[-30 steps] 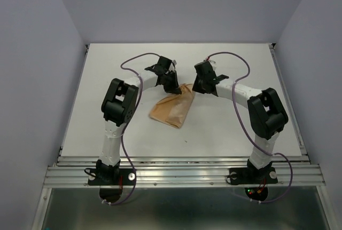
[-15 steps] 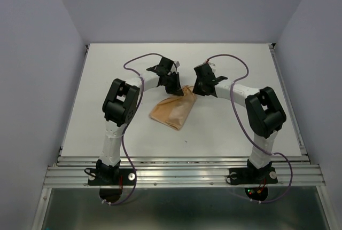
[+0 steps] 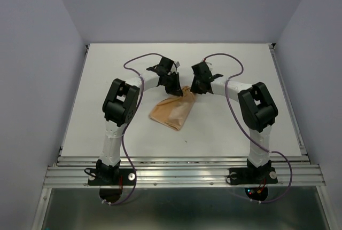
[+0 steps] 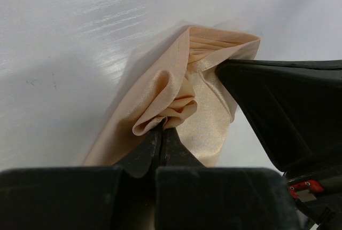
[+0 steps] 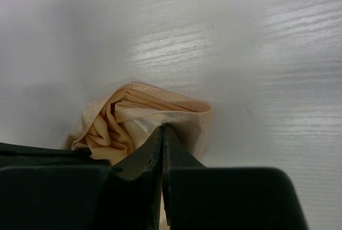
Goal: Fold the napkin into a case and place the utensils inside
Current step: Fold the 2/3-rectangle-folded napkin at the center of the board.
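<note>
The left claw (image 4: 162, 132) has its fingers pressed together on a bunched ruffle of the napkin (image 4: 206, 115), pinching the cloth right at its tips. Ahead of those tips the peach cloth rises into a folded corner with several thin layers stacked at its far edge. Just to the right of this claw, the dark finger of the right claw (image 3: 193, 90) touches that same corner.

The right claw's fingers are also closed tight, tips meeting on the near edge of the corner fold. From its wrist view, the cloth just ahead and to the left of the tips forms a small open hood, with crumpled layers inside it.

From above, the two claws sit close together, tips angled toward each other, both at the far end of the napkin. From there the cloth runs back toward the arm bases and slightly toward the left arm's side, as a narrow folded oblong lying on the white table (image 3: 240, 128).
</note>
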